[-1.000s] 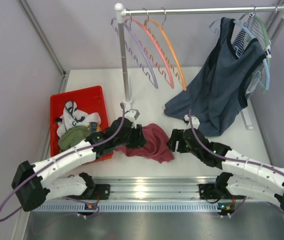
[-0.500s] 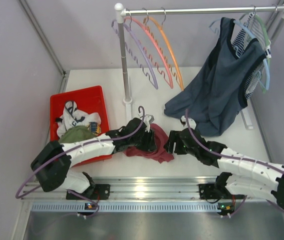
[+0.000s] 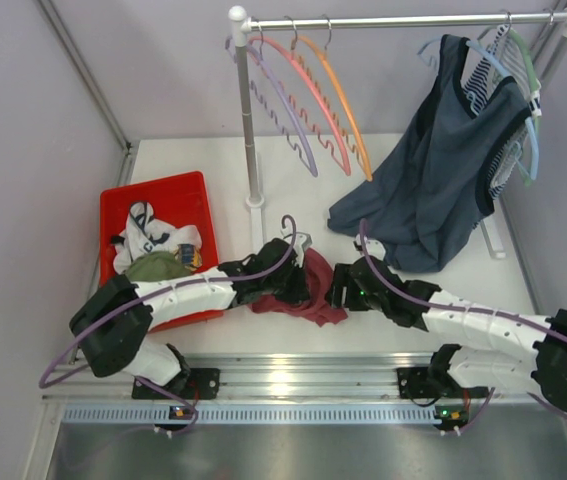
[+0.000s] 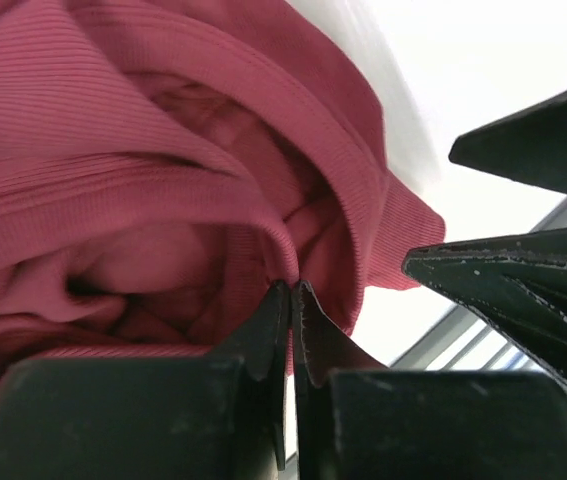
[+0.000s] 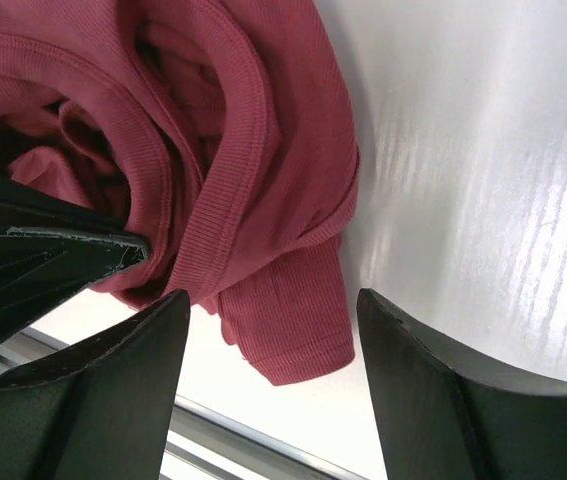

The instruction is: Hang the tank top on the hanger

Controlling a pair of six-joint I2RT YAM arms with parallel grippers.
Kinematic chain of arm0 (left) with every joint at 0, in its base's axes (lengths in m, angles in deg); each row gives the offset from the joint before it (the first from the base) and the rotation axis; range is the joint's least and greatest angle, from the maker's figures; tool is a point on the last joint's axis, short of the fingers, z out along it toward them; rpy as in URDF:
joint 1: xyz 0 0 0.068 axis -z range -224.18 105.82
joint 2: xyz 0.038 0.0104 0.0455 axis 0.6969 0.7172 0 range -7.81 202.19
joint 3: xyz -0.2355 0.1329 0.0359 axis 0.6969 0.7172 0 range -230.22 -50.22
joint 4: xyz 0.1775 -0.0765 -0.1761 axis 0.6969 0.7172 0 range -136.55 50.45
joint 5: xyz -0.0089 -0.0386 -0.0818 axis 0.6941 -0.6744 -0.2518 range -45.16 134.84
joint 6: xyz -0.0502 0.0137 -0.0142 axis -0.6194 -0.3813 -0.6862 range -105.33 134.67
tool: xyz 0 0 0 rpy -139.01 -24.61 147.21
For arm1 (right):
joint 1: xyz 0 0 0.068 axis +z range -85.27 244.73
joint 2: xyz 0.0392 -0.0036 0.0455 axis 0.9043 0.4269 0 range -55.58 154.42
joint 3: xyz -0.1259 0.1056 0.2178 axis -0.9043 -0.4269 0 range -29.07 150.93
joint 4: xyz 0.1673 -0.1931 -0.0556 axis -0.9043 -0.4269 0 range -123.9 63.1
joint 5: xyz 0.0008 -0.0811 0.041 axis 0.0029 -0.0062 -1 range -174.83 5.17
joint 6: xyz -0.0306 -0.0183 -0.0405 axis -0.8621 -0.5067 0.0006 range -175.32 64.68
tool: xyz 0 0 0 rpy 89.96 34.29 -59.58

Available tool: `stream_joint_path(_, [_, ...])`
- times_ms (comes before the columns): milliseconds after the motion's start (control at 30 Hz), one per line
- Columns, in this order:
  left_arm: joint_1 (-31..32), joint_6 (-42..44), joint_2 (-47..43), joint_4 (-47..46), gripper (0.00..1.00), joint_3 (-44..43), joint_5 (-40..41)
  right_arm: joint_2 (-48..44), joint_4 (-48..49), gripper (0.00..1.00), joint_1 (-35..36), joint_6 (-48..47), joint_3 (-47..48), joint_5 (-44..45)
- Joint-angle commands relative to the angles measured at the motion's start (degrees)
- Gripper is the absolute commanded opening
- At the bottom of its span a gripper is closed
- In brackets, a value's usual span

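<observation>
The maroon tank top point(image 3: 319, 293) lies crumpled on the white table between my two arms. My left gripper point(image 3: 296, 284) rests on its left part, and in the left wrist view its jaws point(image 4: 291, 290) are shut, pinching a ribbed fold of the tank top point(image 4: 143, 150). My right gripper point(image 3: 337, 285) stands open at the cloth's right edge. In the right wrist view it point(image 5: 273, 297) straddles a strap end of the tank top point(image 5: 253, 180) without touching it. The orange hanger point(image 3: 344, 106) hangs on the rail at the back.
A pink-red hanger point(image 3: 309, 100) and a lilac hanger point(image 3: 279, 106) hang beside the orange one. A dark blue-grey top point(image 3: 443, 170) hangs at the rail's right end. A red bin point(image 3: 159, 187) of clothes sits left. The rack pole point(image 3: 248, 120) stands behind the tank top.
My left arm reached right onto the tank top and its jaws closed on a fold. My right gripper edged left toward the cloth and stayed open.
</observation>
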Motion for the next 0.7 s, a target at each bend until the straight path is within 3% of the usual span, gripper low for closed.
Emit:
stream_joint_path(0, [0.2,0.3,-4.2,0.4,0.00,0.3,4.9,1.6,2.3,0.68,1.5,1.3,4.4,0.3])
stream_joint_path(333, [0.1,-2.1,-11.2,6.8,0.00,1.1,13.4,7.6,2.3,0.67,5.2,4.5,8.2,1.7])
stream_joint_path(533, [0.1,-3.4,-15.5,9.5,0.00,1.1,15.5,12.1,1.8,0.61,6.2,6.5,9.5,2.0])
stream_joint_path(667, [0.1,-3.3,-19.4,12.6,0.00,0.1,16.6,14.2,1.3,0.52,6.2,6.5,9.8,4.0])
